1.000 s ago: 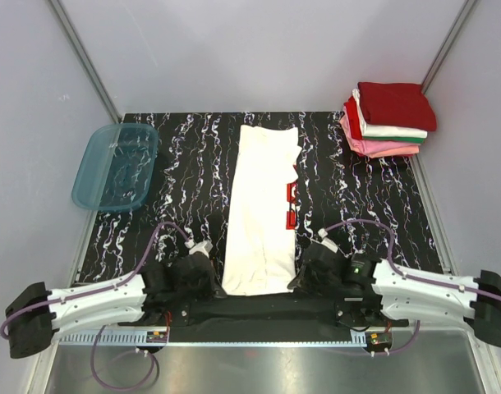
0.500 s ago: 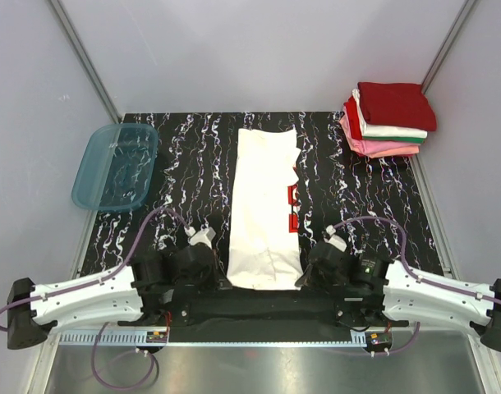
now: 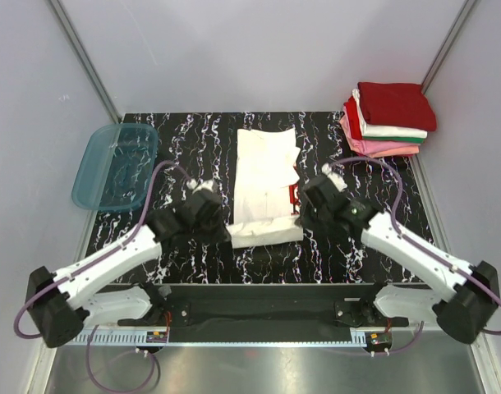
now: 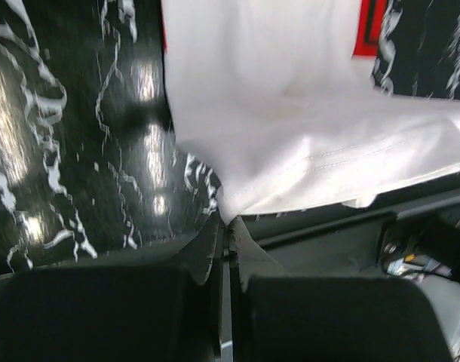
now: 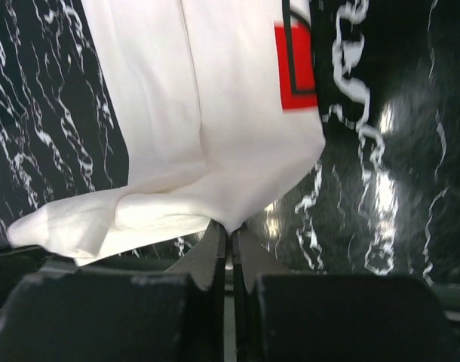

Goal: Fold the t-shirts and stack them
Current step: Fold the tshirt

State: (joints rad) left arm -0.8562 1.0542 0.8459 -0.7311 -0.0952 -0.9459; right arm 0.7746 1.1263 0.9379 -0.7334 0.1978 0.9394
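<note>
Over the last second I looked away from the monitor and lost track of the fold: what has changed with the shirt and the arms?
Both arms swung away from their bases. The left gripper and the right gripper each pinch a near corner of the white t-shirt and have carried its near hem toward the far end, so the shirt now looks shorter and partly doubled over. The folded stack and the teal tub stayed put.

Both arms are extended fwd; L gripper (image 4: 226, 226) & R gripper (image 5: 230, 230) are clamped onto tee (image 3: 265, 172) corners.
</note>
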